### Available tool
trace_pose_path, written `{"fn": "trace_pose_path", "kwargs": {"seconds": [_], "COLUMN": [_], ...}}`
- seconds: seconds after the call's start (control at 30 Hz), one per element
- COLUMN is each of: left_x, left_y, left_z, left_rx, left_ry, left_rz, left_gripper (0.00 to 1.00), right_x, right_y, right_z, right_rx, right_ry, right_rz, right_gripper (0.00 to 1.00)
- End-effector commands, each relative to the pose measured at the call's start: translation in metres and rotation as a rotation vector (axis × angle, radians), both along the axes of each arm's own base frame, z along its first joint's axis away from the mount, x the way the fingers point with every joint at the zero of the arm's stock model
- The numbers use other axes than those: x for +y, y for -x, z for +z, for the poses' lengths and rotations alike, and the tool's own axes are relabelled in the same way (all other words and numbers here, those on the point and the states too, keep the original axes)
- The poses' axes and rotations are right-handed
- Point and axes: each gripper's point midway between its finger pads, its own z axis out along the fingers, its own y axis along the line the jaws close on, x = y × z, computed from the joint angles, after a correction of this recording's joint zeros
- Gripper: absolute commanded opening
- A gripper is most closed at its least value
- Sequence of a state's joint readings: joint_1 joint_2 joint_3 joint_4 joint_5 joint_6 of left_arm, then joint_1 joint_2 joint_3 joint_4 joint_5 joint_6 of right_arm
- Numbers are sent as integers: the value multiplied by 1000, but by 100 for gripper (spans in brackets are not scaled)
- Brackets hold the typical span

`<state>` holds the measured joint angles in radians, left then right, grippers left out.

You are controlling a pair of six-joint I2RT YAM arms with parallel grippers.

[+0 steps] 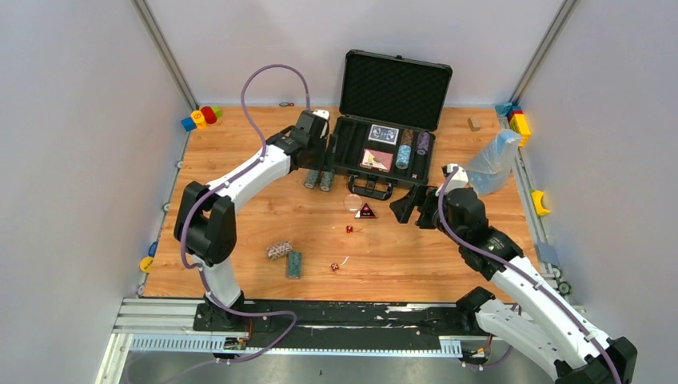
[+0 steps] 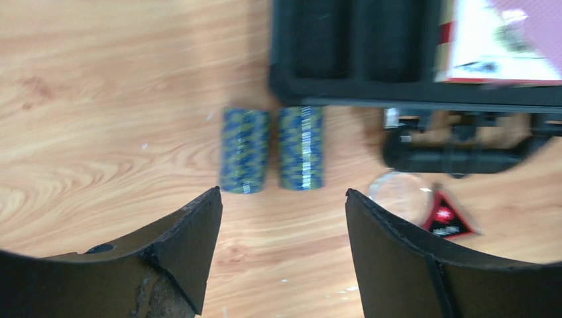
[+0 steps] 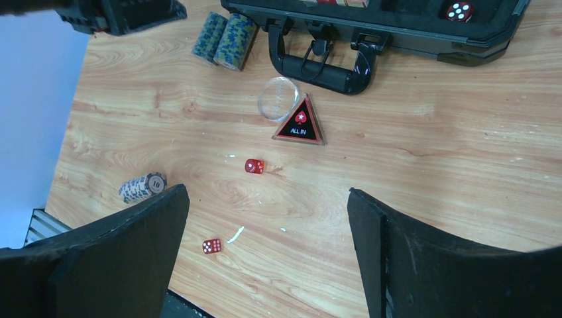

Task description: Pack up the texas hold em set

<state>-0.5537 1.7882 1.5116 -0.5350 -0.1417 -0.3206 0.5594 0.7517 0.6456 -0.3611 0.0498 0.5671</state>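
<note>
Poker case (image 1: pixel 389 120) holds cards (image 1: pixel 383 134), some chips (image 1: pixel 404 152); chip rolls (image 2: pixel 301 148), dice (image 3: pixel 254 165), button (image 3: pixel 299 123) lying loose. Left gripper (image 2: pixel 281 195), right gripper (image 3: pixel 268 195) wide open, empty.

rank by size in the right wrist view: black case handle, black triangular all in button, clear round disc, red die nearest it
1. black case handle
2. black triangular all in button and clear round disc: too alike to rank
3. red die
</note>
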Motion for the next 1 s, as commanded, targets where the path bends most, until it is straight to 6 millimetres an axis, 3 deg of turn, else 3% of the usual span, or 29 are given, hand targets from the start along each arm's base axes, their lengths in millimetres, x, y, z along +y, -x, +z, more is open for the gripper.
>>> {"fn": "trace_pose_path", "kwargs": {"seconds": [0.0,0.33,0.8,0.9,0.97], "left_x": [33,47,34,34,38], "left_y": [-16,-41,-30,-27,-27], "left_z": [-23,-62,-109,-108,-95], "left_rx": [-15,54,184,184,157], "left_ry": [-62,-93,-53,-47,-48], "left_rz": [96,117,80,88,96], "left_gripper": [75,70,59,50,44], "right_x": [5,-1,-2,-3,-4], "right_y": [-3,2,-2,-3,-3], "right_z": [34,30,24,24,24], "right_rx": [-87,-87,-72,-74,-75], "right_ry": [-45,-51,-31,-30,-28], "right_rz": [25,3,-14,-19,-22], "right_gripper": [91,91,91,91,91]}}
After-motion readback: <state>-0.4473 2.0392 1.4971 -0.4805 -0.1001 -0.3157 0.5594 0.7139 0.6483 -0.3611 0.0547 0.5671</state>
